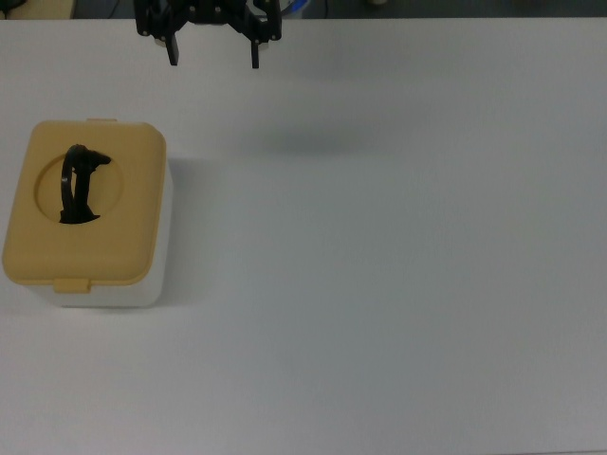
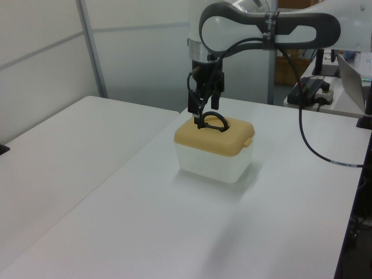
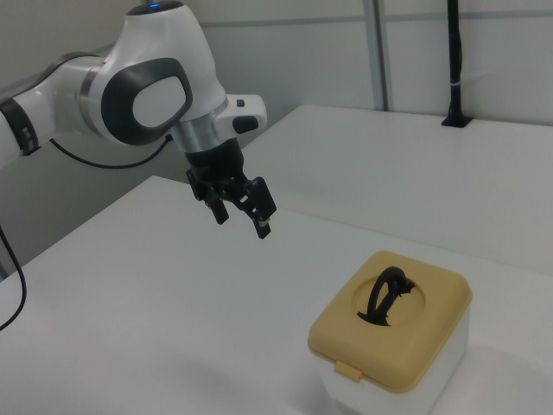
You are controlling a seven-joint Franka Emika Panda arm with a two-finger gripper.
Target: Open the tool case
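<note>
The tool case [image 1: 104, 284] is a white tub under a mustard-yellow lid [image 1: 123, 242], and it stands at the top view's left. The lid lies flat on the tub, and its small latch tab [image 1: 72, 284] is down. The black handle [image 1: 80, 185] stands upright in the round recess. My gripper [image 1: 213, 52] hangs open in the air at the top view's upper edge, up and to the right of the case and apart from it. In the right view the gripper [image 3: 242, 220] is left of the case [image 3: 393, 341] and above it. In the left view the gripper [image 2: 204, 104] shows just behind the lid [image 2: 214, 137].
The case stands on a white table [image 1: 398, 284]. A second white table [image 2: 70, 145] adjoins it on the left view's left. A power strip with cables [image 2: 311, 90] and a laptop edge [image 2: 351, 78] sit at the left view's right. A black pole [image 3: 454, 60] stands at the right view's back.
</note>
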